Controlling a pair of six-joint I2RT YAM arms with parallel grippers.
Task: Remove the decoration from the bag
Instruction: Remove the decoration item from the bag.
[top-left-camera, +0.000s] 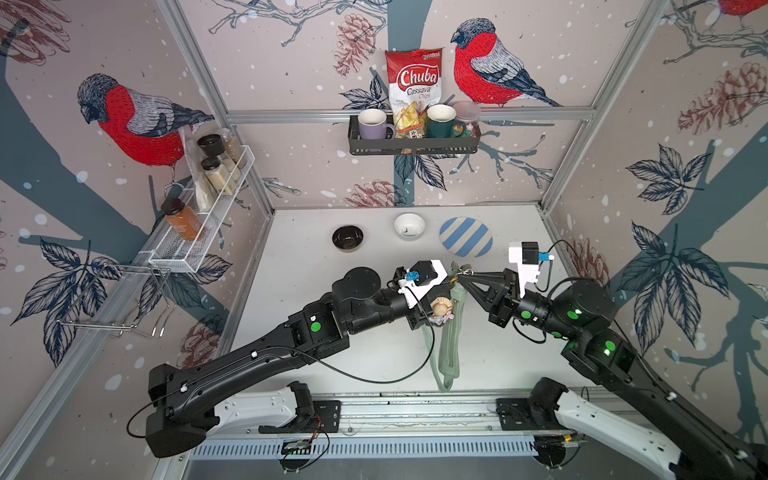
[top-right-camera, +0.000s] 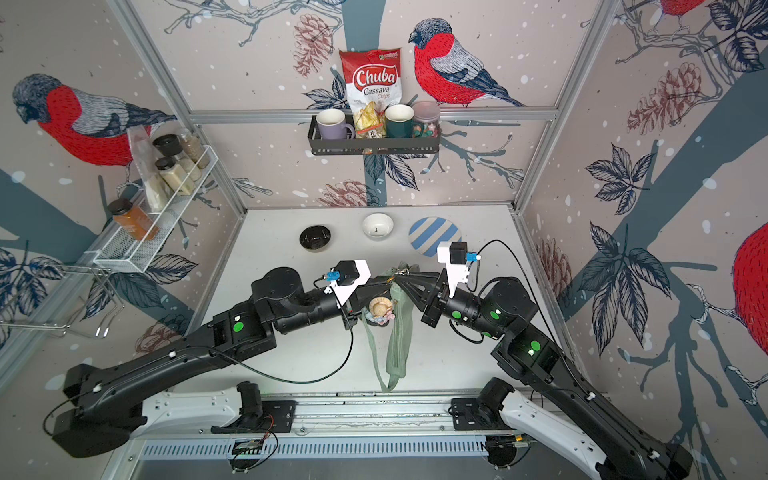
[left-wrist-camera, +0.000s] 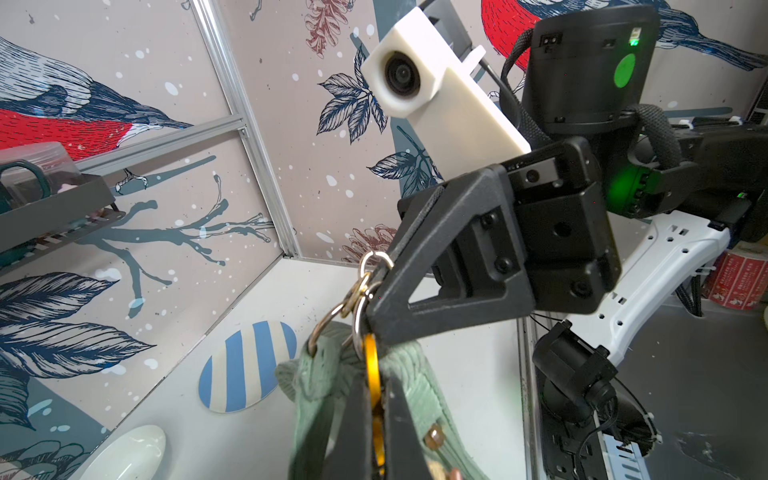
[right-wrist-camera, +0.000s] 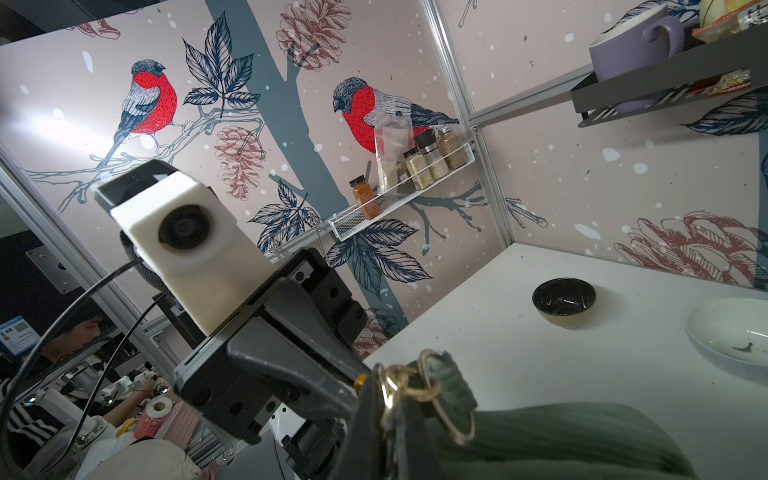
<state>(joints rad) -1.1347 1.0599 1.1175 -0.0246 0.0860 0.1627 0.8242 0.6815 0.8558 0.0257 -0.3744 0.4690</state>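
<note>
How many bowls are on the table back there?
2. A black bowl sits near the back of the table; a white bowl stands to its right, between it and the striped plate. Others may be hidden from view.

Left end effector (left-wrist-camera: 377, 388) clamps gold clasp (left-wrist-camera: 371, 361) (right end effector (left-wrist-camera: 374, 318) holds rings (left-wrist-camera: 356, 291)).

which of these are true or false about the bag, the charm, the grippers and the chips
1. The right gripper pinches the metal rings of the bag. True.
2. The decoration lies loose on the table. False: it hangs beside the bag.
3. The left gripper is open. False: shut on the gold clasp.
4. The chips packet is on the table. False: it stands in the wall shelf.
5. The black bowl sits on the table. True.
</note>
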